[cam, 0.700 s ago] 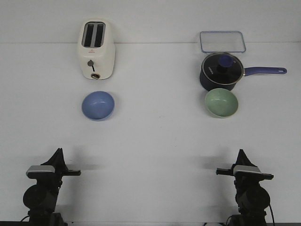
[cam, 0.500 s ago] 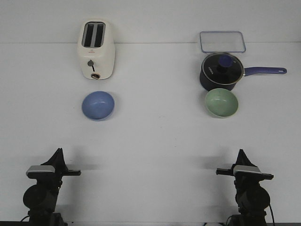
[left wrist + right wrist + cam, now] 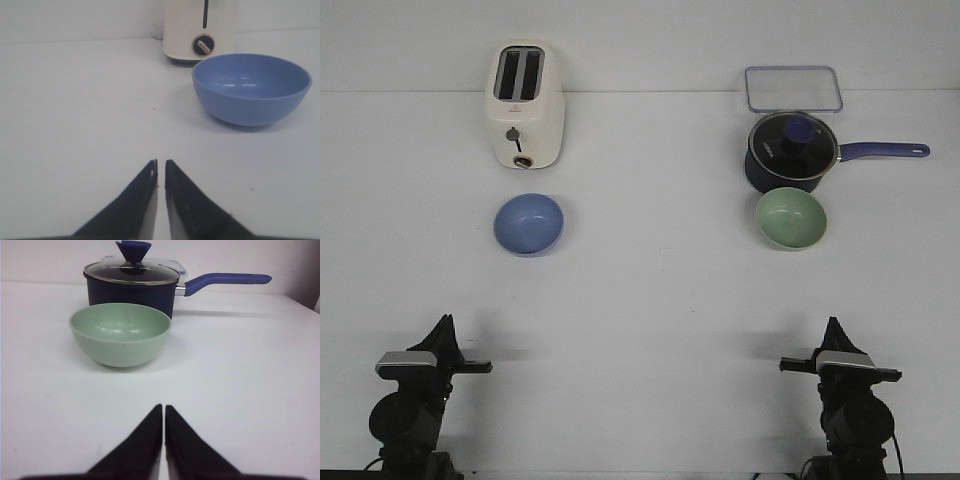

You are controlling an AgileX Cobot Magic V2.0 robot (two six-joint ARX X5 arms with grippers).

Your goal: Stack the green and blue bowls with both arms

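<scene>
The periwinkle blue bowl [image 3: 529, 224] sits upright on the white table at mid left, just in front of the toaster; it also shows in the left wrist view [image 3: 251, 88]. The pale green bowl [image 3: 790, 219] sits at mid right, right in front of the saucepan; it also shows in the right wrist view [image 3: 120, 333]. My left gripper [image 3: 444, 324] rests at the near left, shut and empty [image 3: 160, 162], well short of the blue bowl. My right gripper [image 3: 833, 324] rests at the near right, shut and empty [image 3: 164, 407], well short of the green bowl.
A cream toaster [image 3: 524, 104] stands at the back left. A dark navy saucepan [image 3: 790, 152] with a glass lid and a blue handle pointing right stands behind the green bowl. A clear flat lid [image 3: 793, 89] lies behind the pan.
</scene>
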